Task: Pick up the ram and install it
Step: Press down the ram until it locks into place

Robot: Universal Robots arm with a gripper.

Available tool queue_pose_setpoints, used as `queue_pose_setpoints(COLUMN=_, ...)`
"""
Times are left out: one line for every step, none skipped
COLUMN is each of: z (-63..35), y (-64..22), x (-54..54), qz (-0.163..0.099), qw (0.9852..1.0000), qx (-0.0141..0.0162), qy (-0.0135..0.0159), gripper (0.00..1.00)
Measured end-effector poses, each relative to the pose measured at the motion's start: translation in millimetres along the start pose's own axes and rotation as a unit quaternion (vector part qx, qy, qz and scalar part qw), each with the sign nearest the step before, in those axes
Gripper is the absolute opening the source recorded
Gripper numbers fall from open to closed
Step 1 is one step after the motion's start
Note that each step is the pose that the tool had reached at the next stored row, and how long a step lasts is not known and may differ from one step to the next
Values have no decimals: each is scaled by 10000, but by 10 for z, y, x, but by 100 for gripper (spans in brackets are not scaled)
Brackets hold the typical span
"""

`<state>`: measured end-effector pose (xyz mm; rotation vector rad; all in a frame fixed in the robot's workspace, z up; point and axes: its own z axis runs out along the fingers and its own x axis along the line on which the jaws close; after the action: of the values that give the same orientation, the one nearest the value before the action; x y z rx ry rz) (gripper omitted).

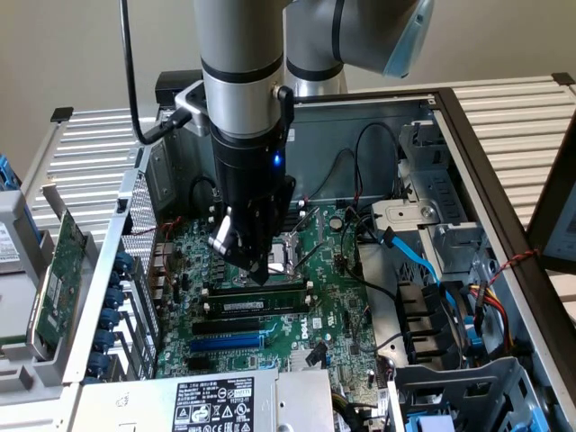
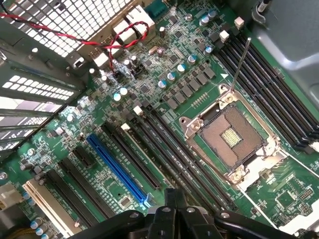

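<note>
- The gripper (image 1: 256, 263) hangs low inside the open computer case (image 1: 468, 153), right over the green motherboard (image 1: 333, 306), tips just above the memory slots.
- The ram (image 1: 255, 306) lies along 1 of the slots just below the fingertips, pale label strip facing up; I count 1 stick on the board.
- Whether the stick is clicked fully home, I cannot tell.
- Jaws: the fingers come together to a narrow point above the stick, with no gap between them that I can make out; nothing is pinched there.
- On the wrist view, the gripper (image 2: 174, 214) is a dark shape at the edge, with the bare CPU socket (image 2: 230, 137) near it.
- 1 blue slot (image 2: 117, 169) runs beside several long black slots there.
- 1 twisted red-and-black wire (image 2: 75, 36) crosses the perforated rear panel.
- 1 green expansion card (image 1: 56, 279) stands outside the case at the exterior view's left.
- Blue cables (image 1: 418, 261) curl by the drive bay at the exterior view's right.
</note>
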<state>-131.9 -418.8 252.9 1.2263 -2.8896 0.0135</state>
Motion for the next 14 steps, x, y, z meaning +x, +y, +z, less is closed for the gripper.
queue_pose_setpoints(z=0, y=0, x=0, qz=50, qw=10000, qx=7, qy=-7, gripper=11)
queue_pose_setpoints(z=0, y=0, x=0, qz=99, qw=9999, qx=13, qy=-13, gripper=11)
queue_pose_setpoints(z=0, y=0, x=0, qz=149, qw=9999, qx=19, qy=-18, gripper=11)
queue_pose_setpoints(z=0, y=0, x=0, qz=199, qw=9998, qx=24, qy=-23, gripper=11)
queue_pose_setpoints(z=0, y=0, x=0, qz=251, qw=9997, qx=29, qy=-27, gripper=11)
queue_pose_setpoints(z=0, y=0, x=0, qz=303, qw=9995, qx=32, qy=-30, gripper=11)
queue_pose_setpoints(z=0, y=0, x=0, qz=356, qw=9994, qx=35, qy=-33, gripper=11)
queue_pose_setpoints(z=0, y=0, x=0, qz=416, qw=9991, qx=37, qy=-34, gripper=11)
queue_pose_setpoints(z=0, y=0, x=0, qz=473, qw=9989, qx=38, qy=-34, gripper=11)
queue_pose_setpoints(z=0, y=0, x=0, qz=534, qw=9986, qx=38, qy=-34, gripper=11)
queue_pose_setpoints(z=0, y=0, x=0, qz=596, qw=9982, qx=39, qy=-34, gripper=11)
queue_pose_setpoints(z=0, y=0, x=0, qz=665, qw=9978, qx=39, qy=-33, gripper=11)
queue_pose_setpoints(z=0, y=0, x=0, qz=729, qw=9973, qx=39, qy=-32, gripper=11)
queue_pose_setpoints(z=-1, y=0, x=1, qz=793, qw=9968, qx=39, qy=-31, gripper=11)
